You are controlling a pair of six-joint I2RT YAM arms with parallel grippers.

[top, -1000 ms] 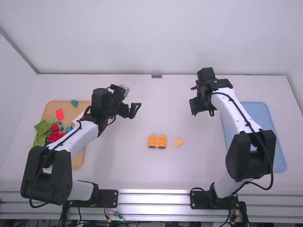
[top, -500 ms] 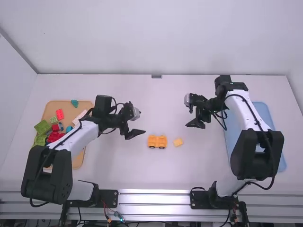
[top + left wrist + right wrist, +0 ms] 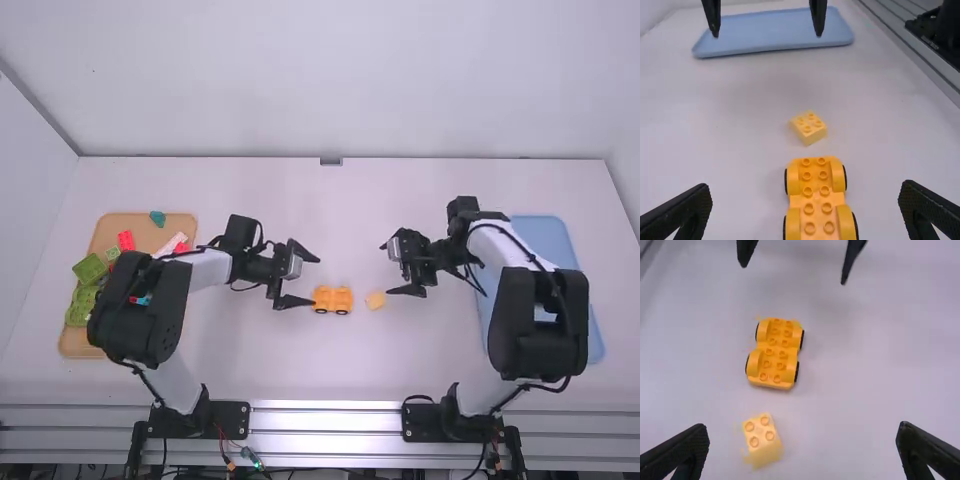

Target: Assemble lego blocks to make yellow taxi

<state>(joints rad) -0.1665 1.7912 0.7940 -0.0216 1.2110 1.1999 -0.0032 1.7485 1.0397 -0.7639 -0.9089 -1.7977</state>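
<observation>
An orange-yellow wheeled car base (image 3: 332,299) stands studs up in the middle of the table, and a small light yellow block (image 3: 375,300) lies just right of it, apart. My left gripper (image 3: 314,279) is open at the base's left, nothing between its fingers. Just beyond the yellow block, on its right side, my right gripper (image 3: 387,268) is also open and holds nothing. In the left wrist view the left gripper (image 3: 805,200) spans the car base (image 3: 816,197), with the block (image 3: 808,127) beyond. The right wrist view has the right gripper (image 3: 802,440) near the block (image 3: 762,440) and base (image 3: 774,354).
A tan tray (image 3: 76,342) with several red, green and blue pieces lies at the left, partly under the left arm. On the right is a blue tray (image 3: 594,345), partly covered by the right arm.
The left gripper has come right and nearer the car base, its fingers still spread wide. The right gripper has come down toward the yellow block and stayed open. Base and block have stayed put.
</observation>
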